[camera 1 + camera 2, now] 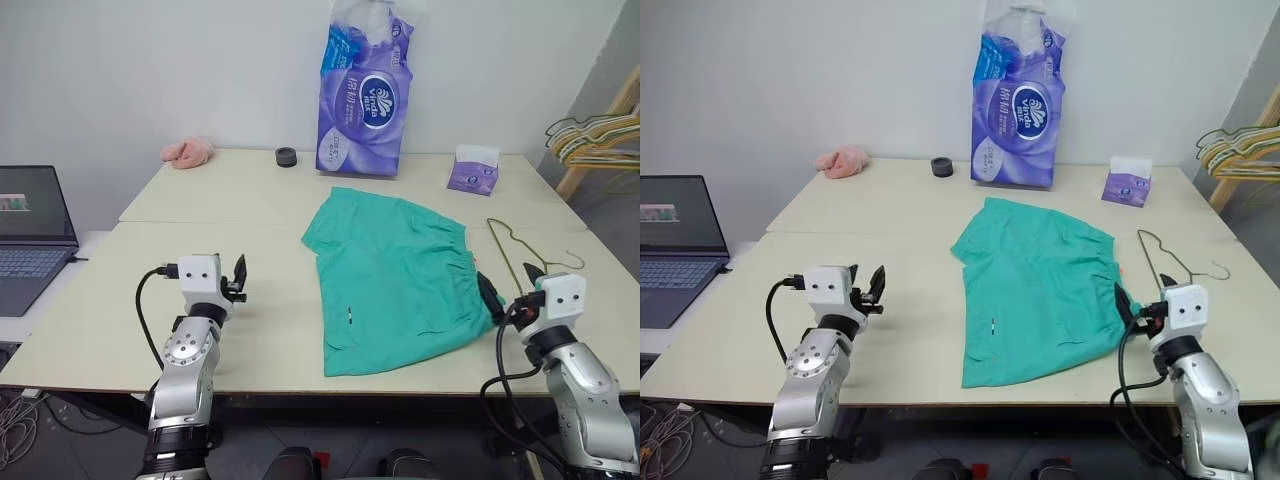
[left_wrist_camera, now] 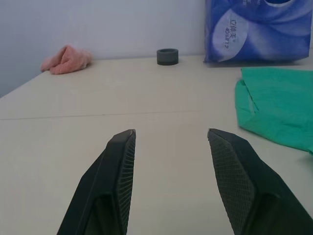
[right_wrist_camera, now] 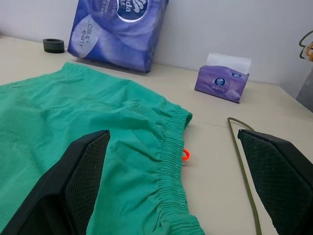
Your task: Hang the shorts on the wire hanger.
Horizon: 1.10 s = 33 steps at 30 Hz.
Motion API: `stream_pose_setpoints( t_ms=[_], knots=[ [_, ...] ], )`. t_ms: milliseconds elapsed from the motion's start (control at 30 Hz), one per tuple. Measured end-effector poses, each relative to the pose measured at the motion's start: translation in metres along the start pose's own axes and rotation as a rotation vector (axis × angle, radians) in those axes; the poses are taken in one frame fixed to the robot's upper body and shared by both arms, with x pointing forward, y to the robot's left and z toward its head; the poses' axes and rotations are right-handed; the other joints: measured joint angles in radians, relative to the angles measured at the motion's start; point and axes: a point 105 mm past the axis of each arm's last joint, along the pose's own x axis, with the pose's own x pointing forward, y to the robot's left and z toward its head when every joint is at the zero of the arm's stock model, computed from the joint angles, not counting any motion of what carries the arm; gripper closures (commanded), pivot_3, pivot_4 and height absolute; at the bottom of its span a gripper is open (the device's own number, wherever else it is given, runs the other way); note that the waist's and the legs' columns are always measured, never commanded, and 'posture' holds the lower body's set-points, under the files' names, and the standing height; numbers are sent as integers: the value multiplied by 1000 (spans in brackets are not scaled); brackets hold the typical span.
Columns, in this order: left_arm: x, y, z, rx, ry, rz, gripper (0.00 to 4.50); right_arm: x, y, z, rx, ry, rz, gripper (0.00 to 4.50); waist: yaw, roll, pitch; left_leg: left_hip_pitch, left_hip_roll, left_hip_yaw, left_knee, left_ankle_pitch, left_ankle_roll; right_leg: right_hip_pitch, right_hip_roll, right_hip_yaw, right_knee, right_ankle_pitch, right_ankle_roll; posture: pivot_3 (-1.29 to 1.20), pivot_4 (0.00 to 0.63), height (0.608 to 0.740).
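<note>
The teal-green shorts (image 1: 395,280) lie flat on the table, right of its middle, with the gathered waistband toward the right. A small orange tag (image 3: 185,154) peeks out at the waistband. The thin olive wire hanger (image 1: 515,250) lies flat just to the right of the shorts, hook toward the right. My right gripper (image 1: 510,283) hovers level at the table's right front, open wide, with the waistband edge ahead between its fingers and the hanger wire (image 3: 244,171) beside it. My left gripper (image 2: 171,134) is open over bare table left of the shorts, holding nothing.
A tall purple pack of tissue rolls (image 1: 365,100) stands at the back, with a small purple tissue box (image 1: 473,170) to its right. A black ring (image 1: 286,157) and a pink cloth (image 1: 187,152) sit at the back left. A laptop (image 1: 30,235) is off the left side; several hangers (image 1: 595,140) hang at the right.
</note>
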Motion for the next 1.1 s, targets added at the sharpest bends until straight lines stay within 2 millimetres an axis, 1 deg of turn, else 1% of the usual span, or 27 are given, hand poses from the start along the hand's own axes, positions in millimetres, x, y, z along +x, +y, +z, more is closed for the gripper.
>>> stream_pose_setpoints(
  t_ms=[233,433,567,733,900,967,1033,1067,1100],
  knots=[
    [-3,-6,-4,-6,11,-29,2019,0,3,3,-3,-3,12,27,0,0,0,0,0,0,0,0,0,0,0,0,0,0,0,78,4,740],
    [-4,-11,1,-7,-22,-69,2019,-1,4,8,-12,-10,19,27,-1,0,0,0,0,0,0,0,0,0,0,0,0,0,0,63,3,740],
    [-4,-19,5,-3,-45,-141,2019,-3,5,10,-27,-10,30,27,-1,1,0,0,0,0,0,0,0,0,0,0,0,0,0,55,3,740],
    [-5,-31,6,3,-52,-226,2019,-4,7,9,-24,-3,31,27,-4,1,0,0,0,0,0,0,0,0,0,0,0,-1,0,46,4,740],
    [-5,-34,7,-10,-55,-249,2019,-6,7,7,-21,8,28,27,-5,1,0,0,0,0,0,0,0,0,0,0,0,-1,0,35,4,740],
    [-5,-36,7,-10,-52,-261,2019,-7,10,6,-20,14,38,27,-6,1,0,0,0,0,0,0,0,0,0,1,0,-1,0,24,5,740],
    [-5,-41,7,-10,-53,-291,2019,-8,11,5,-18,23,42,27,-6,1,0,0,0,0,0,0,0,0,1,1,0,-1,0,3,7,740],
    [-7,-49,8,-18,-49,-354,2019,-10,15,5,-37,35,77,27,-6,1,0,0,0,0,0,0,0,0,1,1,0,-1,0,-6,10,740],
    [-9,-56,9,-24,-43,-415,1855,-13,21,5,-60,48,125,8,-7,2,0,0,0,1,0,0,1,0,1,1,0,-2,0,-14,13,740]
  ],
)
